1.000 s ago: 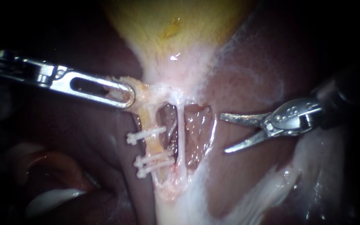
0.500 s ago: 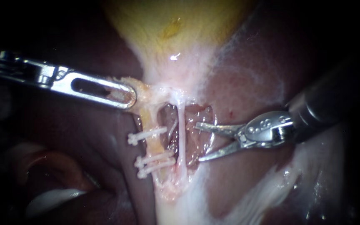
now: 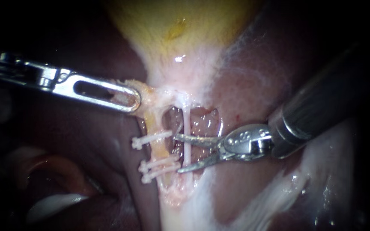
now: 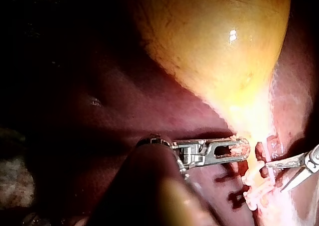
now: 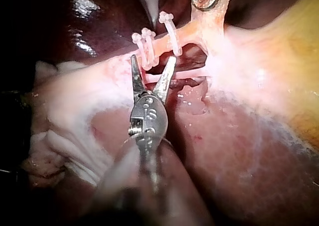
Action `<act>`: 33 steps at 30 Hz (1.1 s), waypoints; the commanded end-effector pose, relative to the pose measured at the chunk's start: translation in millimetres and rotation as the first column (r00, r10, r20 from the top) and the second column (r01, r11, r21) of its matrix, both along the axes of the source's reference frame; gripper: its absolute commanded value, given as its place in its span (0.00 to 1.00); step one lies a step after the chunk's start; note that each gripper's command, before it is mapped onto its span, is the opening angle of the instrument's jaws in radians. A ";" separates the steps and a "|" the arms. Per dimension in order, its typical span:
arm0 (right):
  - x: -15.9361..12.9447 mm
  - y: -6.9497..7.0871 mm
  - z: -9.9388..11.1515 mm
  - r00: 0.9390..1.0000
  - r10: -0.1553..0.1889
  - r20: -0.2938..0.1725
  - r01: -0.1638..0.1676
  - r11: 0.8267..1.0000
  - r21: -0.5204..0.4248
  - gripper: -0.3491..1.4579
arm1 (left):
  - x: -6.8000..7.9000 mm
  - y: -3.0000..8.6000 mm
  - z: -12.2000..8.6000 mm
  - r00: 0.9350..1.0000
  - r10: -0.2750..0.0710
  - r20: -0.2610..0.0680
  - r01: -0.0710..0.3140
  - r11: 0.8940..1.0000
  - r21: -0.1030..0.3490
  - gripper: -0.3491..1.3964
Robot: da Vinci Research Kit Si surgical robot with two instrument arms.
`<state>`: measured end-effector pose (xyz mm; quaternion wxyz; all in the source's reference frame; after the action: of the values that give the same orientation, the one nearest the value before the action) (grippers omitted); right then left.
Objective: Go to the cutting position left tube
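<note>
The left tube (image 3: pixel 156 150) is yellowish and carries three white clips: one upper clip (image 3: pixel 150 139) and a lower pair (image 3: pixel 159 167). A thin pale right tube (image 3: pixel 186 147) runs beside it. My right instrument (image 3: pixel 178 154) has its two blades open across the front of the thin right tube, with one tip by the upper clip and the other by the lower pair. In the right wrist view the right instrument (image 5: pixel 152 60) shows the same gap. My left instrument (image 3: pixel 131 100) is shut on tissue at the gallbladder's neck (image 3: pixel 150 96), holding it leftward.
The yellow gallbladder (image 3: pixel 180 25) fills the upper middle, with dark red liver (image 3: pixel 86 149) around it. White fatty tissue (image 3: pixel 275 192) lies below the right instrument's shaft. An opened window of raw tissue (image 3: pixel 204 124) sits behind the tubes.
My right instrument has moved left across the window with its blades open, and now reaches the tubes. The left instrument and its held tissue have stayed in place.
</note>
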<state>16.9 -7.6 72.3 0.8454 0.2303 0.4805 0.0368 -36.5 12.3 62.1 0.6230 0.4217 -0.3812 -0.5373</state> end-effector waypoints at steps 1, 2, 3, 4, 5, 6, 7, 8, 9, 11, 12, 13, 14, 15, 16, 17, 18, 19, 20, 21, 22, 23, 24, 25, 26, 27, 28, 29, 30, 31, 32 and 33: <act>0.1 -0.1 0.1 1.000 -0.001 0.001 0.001 1.000 0.006 0.96 | 0.0 0.0 0.0 1.000 0.000 0.000 0.000 1.000 0.000 0.00; 0.3 -0.1 0.1 1.000 -0.003 0.000 0.003 1.000 0.007 0.96 | 0.0 0.0 0.0 1.000 0.000 0.000 0.000 1.000 0.000 0.00; 0.4 -0.1 0.2 1.000 -0.001 0.002 0.001 1.000 0.011 0.96 | 0.0 0.0 0.0 1.000 0.000 0.000 0.000 1.000 0.000 0.00; 0.5 -0.2 0.3 1.000 -0.001 0.002 0.001 1.000 0.018 0.96 | 0.0 0.0 0.0 1.000 0.000 0.000 0.000 1.000 0.000 0.00; 0.7 -0.2 0.3 1.000 -0.003 0.001 0.003 1.000 0.017 0.96 | 0.0 0.0 0.0 1.000 0.000 0.000 0.000 1.000 0.000 0.00; 0.8 -0.2 0.4 1.000 -0.004 0.001 0.004 1.000 0.022 0.96 | -0.1 0.0 0.0 1.000 0.000 0.000 0.000 1.000 0.000 0.00; 0.9 -0.2 0.4 1.000 -0.006 0.001 0.006 1.000 0.026 0.97 | -0.1 0.0 0.0 1.000 0.000 0.000 0.000 1.000 0.000 0.00; 1.1 -0.2 0.5 1.000 -0.009 0.000 0.009 0.999 0.035 0.97 | -0.1 0.0 0.0 1.000 0.000 0.000 0.000 1.000 0.000 0.00; 1.2 -0.2 0.5 1.000 -0.013 -0.002 0.013 0.999 0.035 0.97 | -0.1 0.0 0.0 1.000 0.000 0.000 0.000 1.000 0.000 0.00; 1.5 -0.3 0.5 1.000 -0.019 -0.004 0.019 0.999 0.047 0.96 | -0.1 0.0 0.0 1.000 0.000 0.000 0.000 1.000 0.000 0.00; 1.7 -0.3 0.5 1.000 -0.019 -0.007 0.020 0.999 0.050 0.96 | -0.1 0.0 0.0 1.000 0.000 0.000 0.000 1.000 0.000 0.00; 1.8 -0.3 0.5 1.000 -0.019 -0.009 0.020 0.998 0.053 0.96 | -0.1 0.0 0.0 1.000 0.000 0.000 0.000 1.000 0.000 0.00; 2.0 -0.3 0.6 1.000 -0.020 -0.009 0.021 0.998 0.055 0.96 | -0.1 0.0 0.0 1.000 0.000 0.000 0.000 1.000 0.000 0.00; 2.2 -0.3 0.6 1.000 -0.020 -0.009 0.021 0.998 0.057 0.96 | -0.1 0.0 0.0 1.000 0.000 0.000 0.000 1.000 0.000 0.00; 2.3 -0.3 0.6 1.000 -0.020 -0.011 0.020 0.998 0.062 0.96 | -0.1 0.0 0.0 1.000 -0.001 0.000 0.001 1.000 0.000 0.00; 2.4 -0.3 0.7 1.000 -0.021 -0.012 0.022 0.998 0.062 0.96 | -0.1 0.0 0.0 1.000 -0.001 -0.001 0.001 1.000 0.000 0.00; 2.6 -0.4 0.8 1.000 -0.017 -0.012 0.018 0.998 0.066 0.96 | -0.1 0.0 0.0 1.000 -0.001 -0.001 0.001 1.000 0.000 0.00; 2.8 -0.4 0.8 1.000 -0.017 -0.011 0.017 0.998 0.066 0.96 | -0.1 0.0 0.0 1.000 -0.001 -0.001 0.001 1.000 0.000 0.00; 2.9 -0.4 0.9 1.000 -0.016 -0.011 0.017 0.998 0.066 0.96 | -0.1 0.0 0.0 1.000 -0.001 -0.001 0.001 1.000 0.000 0.00; 3.1 -0.4 1.0 1.000 -0.014 -0.010 0.015 0.998 0.063 0.97 | -0.1 0.0 0.0 1.000 -0.001 -0.001 0.001 1.000 0.000 0.00; 3.2 -0.4 1.0 1.000 -0.011 -0.007 0.012 0.998 0.068 0.97 | -0.1 0.0 0.0 1.000 -0.001 -0.001 0.001 1.000 0.000 0.00; 3.3 -0.5 1.1 1.000 -0.014 -0.008 0.014 0.998 0.069 0.97 | -0.1 0.0 0.0 1.000 -0.001 -0.001 0.001 1.000 0.000 0.00; 3.3 -0.5 1.2 1.000 -0.012 -0.006 0.012 0.997 0.073 0.97 | -0.1 0.0 0.0 1.000 -0.001 -0.001 0.001 1.000 0.000 0.00; 3.3 -0.6 1.2 1.000 -0.012 -0.006 0.013 0.997 0.073 0.97 | -0.1 0.0 -0.1 1.000 -0.001 -0.001 0.001 1.000 0.000 0.00; 3.4 -0.6 1.3 1.000 -0.015 -0.007 0.015 0.997 0.074 0.97 | -0.1 0.0 -0.1 1.000 -0.001 -0.001 0.001 1.000 0.000 0.00; 3.4 -0.6 1.3 1.000 -0.014 -0.006 0.015 0.997 0.080 0.97 | -0.2 0.0 -0.1 1.000 -0.001 -0.001 0.001 1.000 0.000 0.00; 3.5 -0.6 1.4 1.000 -0.014 -0.006 0.015 0.997 0.080 0.97 | -0.2 0.0 -0.1 1.000 -0.001 -0.001 0.001 1.000 0.000 0.00; 3.6 -0.5 1.4 1.000 -0.014 -0.006 0.014 0.997 0.080 0.97 | -0.2 0.0 -0.1 1.000 -0.001 -0.001 0.001 1.000 0.000 0.00; 3.7 -0.5 1.4 1.000 -0.014 -0.010 0.015 0.997 0.082 0.97 | -0.2 0.0 -0.1 1.000 -0.001 -0.001 0.001 1.000 0.000 0.00; 3.8 -0.5 1.4 1.000 -0.013 -0.012 0.014 0.997 0.082 0.97 | -0.2 0.0 -0.1 1.000 -0.001 -0.001 0.001 1.000 0.000 0.00; 3.9 -0.4 1.5 1.000 -0.009 -0.012 0.010 0.996 0.087 0.97 | -0.2 0.0 -0.1 1.000 -0.001 -0.001 0.001 1.000 0.000 0.00; 4.1 -0.4 1.5 1.000 -0.012 -0.014 0.013 0.996 0.089 0.97 | -0.2 0.0 -0.1 1.000 -0.001 -0.001 0.001 1.000 0.000 0.00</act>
<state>21.1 -7.9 73.8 0.8305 0.2727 0.4828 0.0525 -36.7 12.3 62.0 0.6229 0.4212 -0.3811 -0.5379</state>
